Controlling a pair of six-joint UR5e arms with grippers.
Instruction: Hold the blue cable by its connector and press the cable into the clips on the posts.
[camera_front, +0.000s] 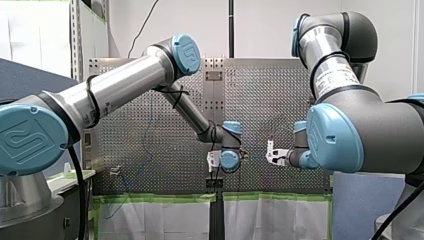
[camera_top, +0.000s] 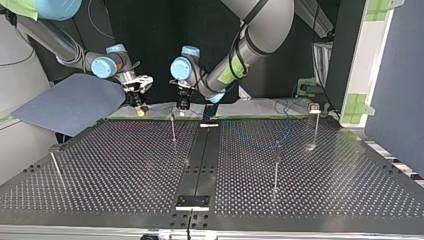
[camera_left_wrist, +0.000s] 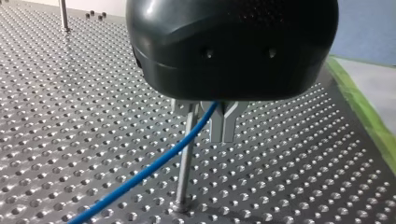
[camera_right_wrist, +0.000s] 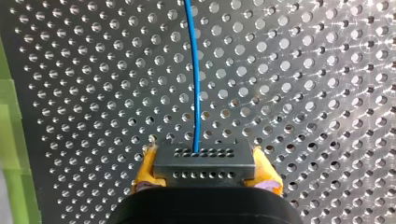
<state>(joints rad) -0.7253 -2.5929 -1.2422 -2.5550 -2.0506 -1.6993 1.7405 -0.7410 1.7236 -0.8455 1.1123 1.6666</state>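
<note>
Now, connector of blue cable between right end effector pads.

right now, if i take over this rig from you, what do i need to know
My right hand is shut on the black perforated connector block, with yellow pads on either side. The thin blue cable runs straight ahead from it in front of the upright perforated metal panel.
My left hand: the cable comes out from under it, right beside a slim metal post. I cannot tell its grip.
Done: connector held.
Left: pressing the cable into the clips. No view shows it seated in one yet.
</note>
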